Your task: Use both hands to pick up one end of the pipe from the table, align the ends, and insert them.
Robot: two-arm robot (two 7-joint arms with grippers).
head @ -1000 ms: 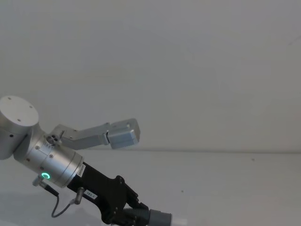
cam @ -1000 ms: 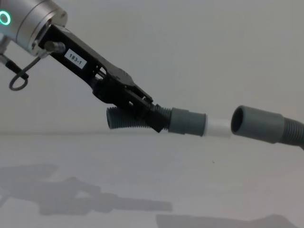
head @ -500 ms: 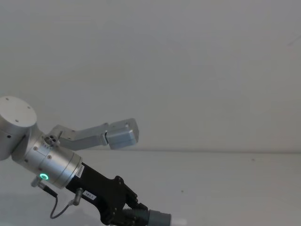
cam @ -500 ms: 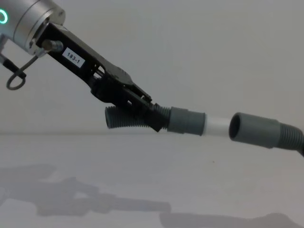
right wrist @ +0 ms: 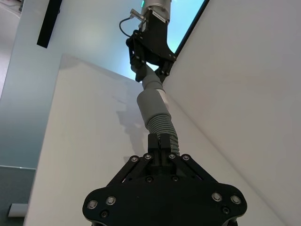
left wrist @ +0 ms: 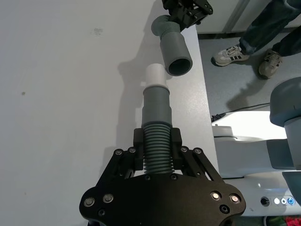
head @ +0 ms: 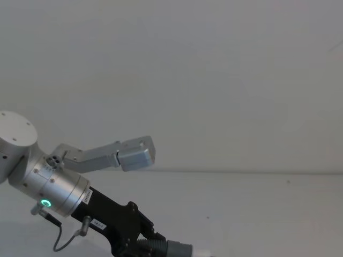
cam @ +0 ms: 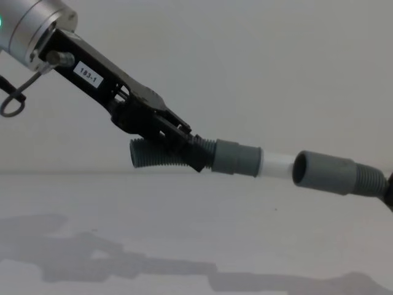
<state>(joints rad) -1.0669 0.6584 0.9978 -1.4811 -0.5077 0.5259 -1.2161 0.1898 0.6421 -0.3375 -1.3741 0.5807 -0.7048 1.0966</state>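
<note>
- The plain matte white table (cam: pixel 184 233) lies under both pipes, with the pale grey wall (cam: pixel 245 74) behind it; only the arms' shadows fall on the surface below the pipes.
- In the left wrist view, a person's legs in jeans and pale shoes (left wrist: pixel 244 52) stand on the floor beyond the table edge, touching nothing.
- The left black plastic finger gripper (cam: pixel 184 150), on its silver cylindrical arm with the white "183-1" label (cam: pixel 87 75), slants down from the upper left of the chest view. Its fingers are clamped on the ribbed middle of the first dark-grey bent plastic pipe (cam: pixel 184 157), held in the air above the table.
- That pipe's narrow white stub (cam: pixel 276 165) sticks out past its smooth grey cuff (cam: pixel 236 159), pointing right.
- The right black gripper (right wrist: pixel 160 143) grips the ribbed part of the second dark-grey pipe (cam: pixel 344 178), also in the air, near the right edge of the chest view.
- The second pipe's hollow grey cuff mouth (cam: pixel 301 169) faces the stub, just beside its tip; in the left wrist view the mouth (left wrist: pixel 179 66) sits slightly off to one side of the stub (left wrist: pixel 155 75), and whether they touch cannot be told.
</note>
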